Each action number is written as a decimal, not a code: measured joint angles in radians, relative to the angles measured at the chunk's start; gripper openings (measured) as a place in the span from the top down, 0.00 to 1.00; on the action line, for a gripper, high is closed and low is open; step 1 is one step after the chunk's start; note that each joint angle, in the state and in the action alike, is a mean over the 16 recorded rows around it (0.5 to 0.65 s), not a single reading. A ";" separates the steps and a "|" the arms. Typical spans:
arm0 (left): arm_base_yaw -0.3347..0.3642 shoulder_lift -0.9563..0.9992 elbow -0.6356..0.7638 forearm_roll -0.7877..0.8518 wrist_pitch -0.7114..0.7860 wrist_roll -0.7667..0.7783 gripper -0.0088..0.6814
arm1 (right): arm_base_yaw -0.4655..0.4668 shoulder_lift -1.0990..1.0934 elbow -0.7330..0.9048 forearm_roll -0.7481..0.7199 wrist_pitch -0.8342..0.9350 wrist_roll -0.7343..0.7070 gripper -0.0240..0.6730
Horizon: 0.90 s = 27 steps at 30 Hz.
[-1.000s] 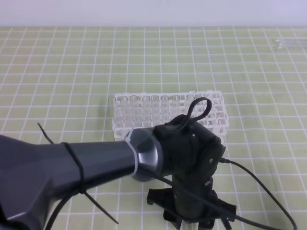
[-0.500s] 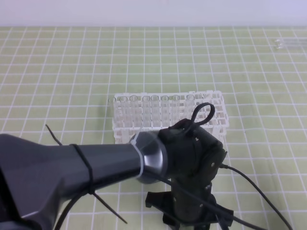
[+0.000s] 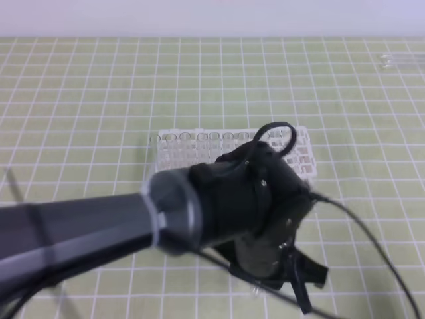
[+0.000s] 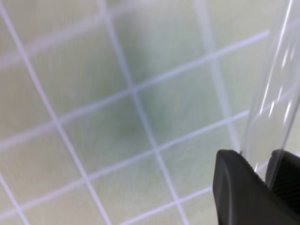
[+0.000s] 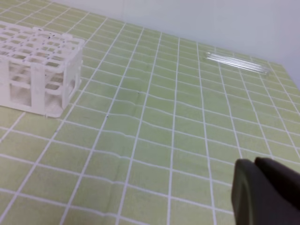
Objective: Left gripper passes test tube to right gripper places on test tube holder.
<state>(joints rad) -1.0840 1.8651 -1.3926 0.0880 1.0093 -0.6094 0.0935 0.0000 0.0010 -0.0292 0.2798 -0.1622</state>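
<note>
We see the left end effector (image 3: 302, 282) low in the front of the exterior high view, hanging from a bulky black wrist (image 3: 255, 199) with a cable loop (image 3: 275, 136) on top and a smooth dark-grey arm (image 3: 73, 236) running off to the left edge. The whole arm is smeared by blur there, so from that view we cannot make out the fingers clearly. The left wrist view settles it: the two black fingertips (image 4: 239, 187) are pinched on the test tube (image 4: 274, 89), which rises out of them as a slender clear glass rod toward the upper right corner, above the green gridded bench (image 4: 93, 117).

Behind the wrist in the high view stands the test tube holder (image 3: 199, 149), a white lattice rack partly hidden by the black housing. The right wrist view shows the same rack (image 5: 37, 68) at its left edge, standing on flat legs with its two tiers of square holes in sight.

Of the right end effector (image 5: 265, 192) we see only a dark wedge of finger at the lower right corner of its own camera, hovering over the bench (image 5: 154, 122); we cannot tell how far its fingers are spread. A few spare tubes (image 5: 236, 63) lie side by side on the mat near the far edge, well apart from the rack, and they appear faintly at the upper right of the high view (image 3: 402, 60)
</note>
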 joint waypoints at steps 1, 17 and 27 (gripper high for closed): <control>-0.008 -0.017 0.003 0.023 -0.008 -0.001 0.96 | 0.000 0.000 0.000 0.000 0.000 0.000 0.99; -0.086 -0.355 0.321 0.187 -0.298 -0.009 0.96 | 0.000 0.000 0.000 0.000 0.000 -0.001 0.99; -0.086 -0.581 0.680 0.284 -0.560 -0.009 0.95 | 0.000 0.000 0.000 0.000 0.000 -0.001 0.99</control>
<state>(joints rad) -1.1698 1.2837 -0.7128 0.3723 0.4498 -0.6186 0.0935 0.0000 0.0009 -0.0292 0.2798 -0.1631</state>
